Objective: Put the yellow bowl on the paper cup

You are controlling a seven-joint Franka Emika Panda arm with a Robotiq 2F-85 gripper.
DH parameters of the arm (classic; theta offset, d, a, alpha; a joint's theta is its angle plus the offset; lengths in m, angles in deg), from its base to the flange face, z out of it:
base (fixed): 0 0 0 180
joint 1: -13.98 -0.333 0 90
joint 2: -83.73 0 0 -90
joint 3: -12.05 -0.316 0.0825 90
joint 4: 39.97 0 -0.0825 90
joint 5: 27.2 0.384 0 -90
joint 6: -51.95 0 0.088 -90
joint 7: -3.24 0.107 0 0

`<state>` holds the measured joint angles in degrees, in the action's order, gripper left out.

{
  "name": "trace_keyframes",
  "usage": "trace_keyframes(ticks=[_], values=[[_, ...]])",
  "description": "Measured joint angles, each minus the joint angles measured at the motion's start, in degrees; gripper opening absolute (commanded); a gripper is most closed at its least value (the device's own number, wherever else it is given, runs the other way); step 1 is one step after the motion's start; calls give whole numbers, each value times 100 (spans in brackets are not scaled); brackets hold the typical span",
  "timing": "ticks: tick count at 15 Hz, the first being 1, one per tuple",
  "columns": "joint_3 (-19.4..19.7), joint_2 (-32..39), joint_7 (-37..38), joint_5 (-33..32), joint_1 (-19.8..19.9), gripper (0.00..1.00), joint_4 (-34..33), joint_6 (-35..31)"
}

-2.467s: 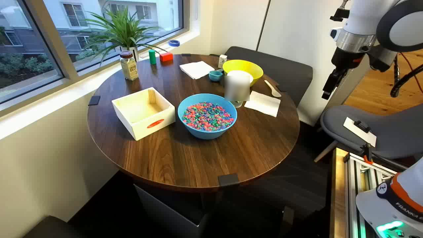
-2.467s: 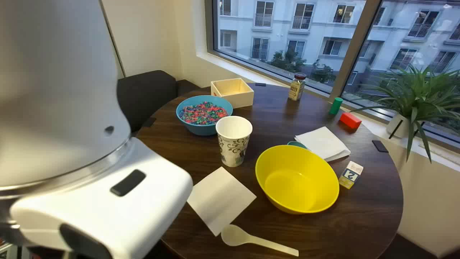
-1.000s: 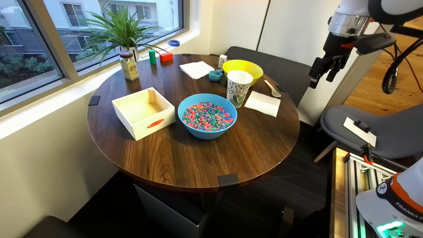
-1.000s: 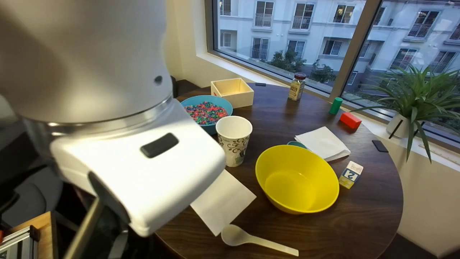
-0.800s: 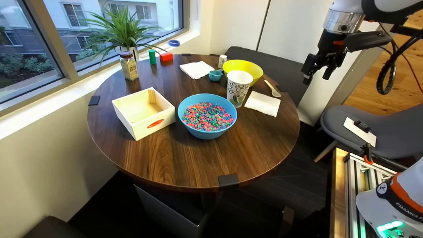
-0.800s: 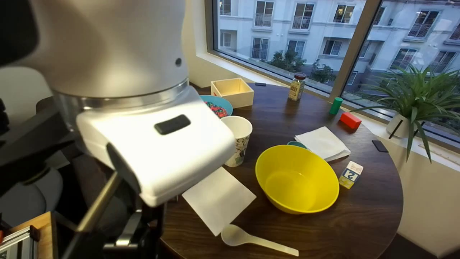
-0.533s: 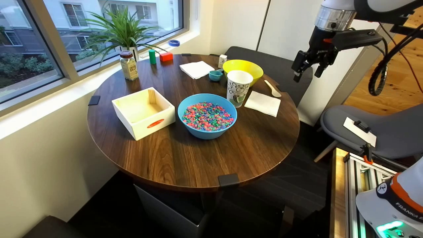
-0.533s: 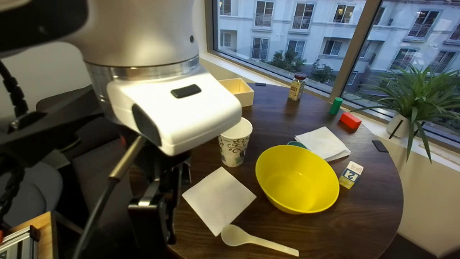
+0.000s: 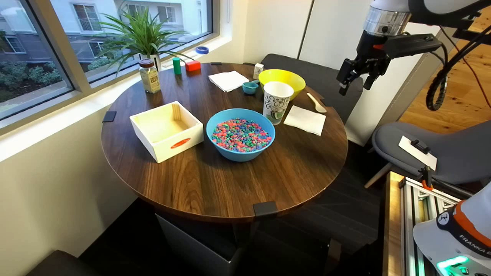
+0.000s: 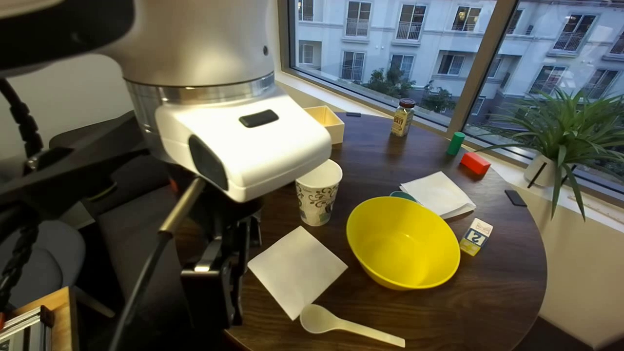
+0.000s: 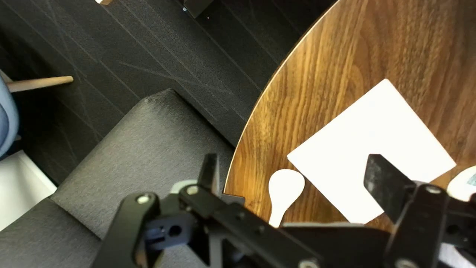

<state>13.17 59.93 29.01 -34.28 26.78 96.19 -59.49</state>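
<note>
The yellow bowl (image 9: 290,78) stands upright on the round table behind the paper cup (image 9: 276,103) in an exterior view. In an exterior view the empty bowl (image 10: 404,243) stands apart from the upright, dark-printed cup (image 10: 318,200), whose rim is partly covered by my arm. My gripper (image 9: 355,89) hangs in the air beyond the table edge, away from both. In the wrist view my gripper (image 11: 292,163) has its fingers wide apart with nothing between them. The bowl is out of the wrist view; a whitish, cup-like edge (image 11: 465,184) shows at the right.
A white napkin (image 9: 305,119) and a pale spoon (image 9: 316,103) lie near the cup. A blue bowl (image 9: 239,155) of colourful pieces stands close beside the cup. A wooden box (image 9: 168,147), a teal measuring cup (image 9: 250,89) and a number block (image 10: 476,236) are also there.
My arm and gripper have moved toward the table, slowing in the last half second. The arm now hides the blue bowl in an exterior view. The yellow bowl and cup have not moved.
</note>
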Motion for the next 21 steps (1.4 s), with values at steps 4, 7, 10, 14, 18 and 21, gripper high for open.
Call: trace_keyframes(ticks=[4, 7, 10, 14, 18, 21], values=[[0, 0, 0, 0, 0, 100, -2, 0], [0, 0, 0, 0, 0, 100, -3, 0], [1, 0, 0, -1, 0, 100, -3, 0], [15, 33, 102, -438, 83, 100, 55, -779], [45, 251, 451, -485, 178, 100, 129, -2131], [43, 466, 896, -484, 232, 100, 157, -2543]])
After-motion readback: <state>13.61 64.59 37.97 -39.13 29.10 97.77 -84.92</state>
